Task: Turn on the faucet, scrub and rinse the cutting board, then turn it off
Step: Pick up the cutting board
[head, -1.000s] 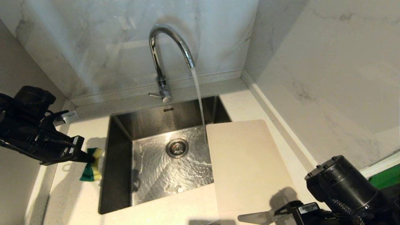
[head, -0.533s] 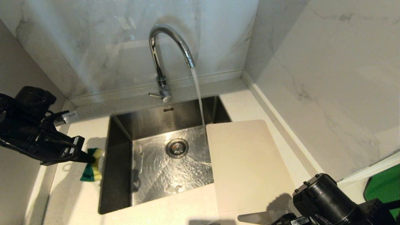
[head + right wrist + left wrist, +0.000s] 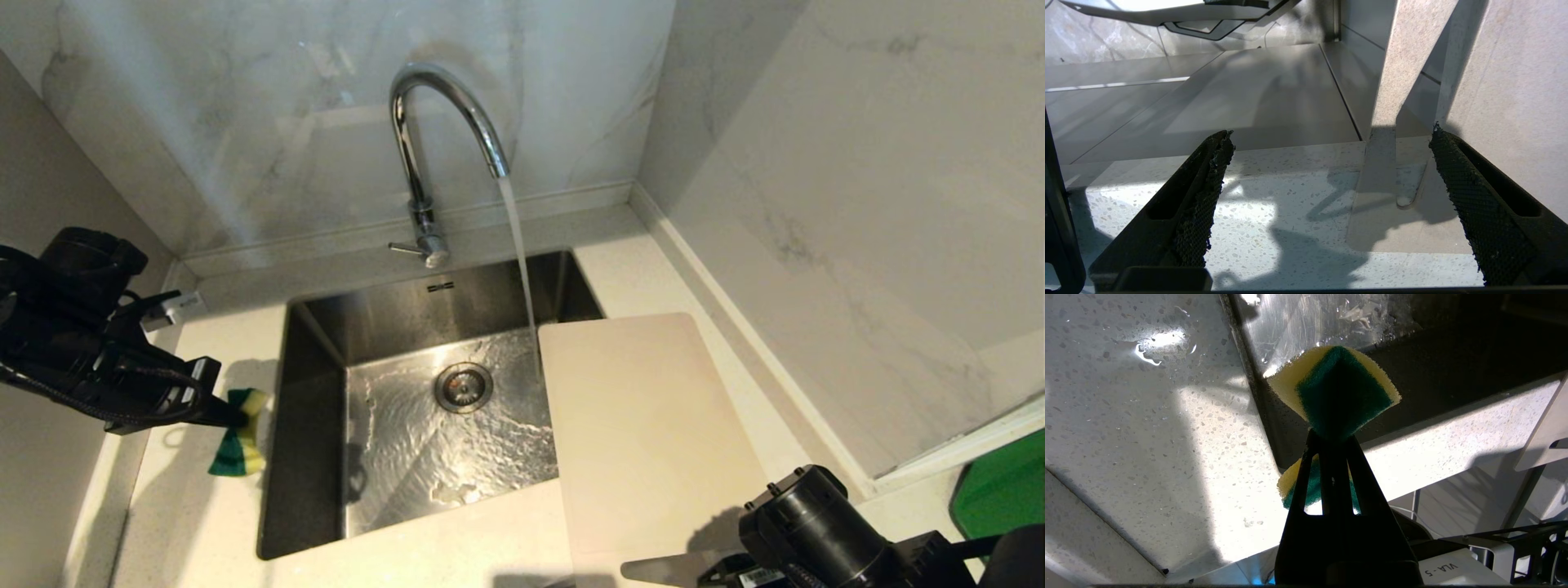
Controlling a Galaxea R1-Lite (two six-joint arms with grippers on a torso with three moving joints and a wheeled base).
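Note:
The chrome faucet (image 3: pixel 424 155) stands behind the sink (image 3: pixel 310 327) with its lever (image 3: pixel 406 247) to the side, and water streams from the spout into the basin. The cream cutting board (image 3: pixel 645 425) lies flat on the counter right of the sink, overlapping its right rim. In the right wrist view the board (image 3: pixel 1412 234) shows its slot handle (image 3: pixel 1408 192). My right gripper (image 3: pixel 1329 132) hovers open just above the board's near end, touching nothing. My left gripper (image 3: pixel 233 415) waits left of the sink, shut on a green-and-yellow sponge (image 3: pixel 1335 388).
Marble walls (image 3: pixel 816 204) close in the counter behind and to the right. The speckled counter (image 3: pixel 196 523) runs along the sink's left and front. A green object (image 3: pixel 1004 490) sits at the far right edge. My right arm's wrist (image 3: pixel 808 523) fills the lower right corner.
My right arm has dropped lower and moved left toward the board's near end, jaws still wide. The left arm and sponge have stayed put, and the water keeps running.

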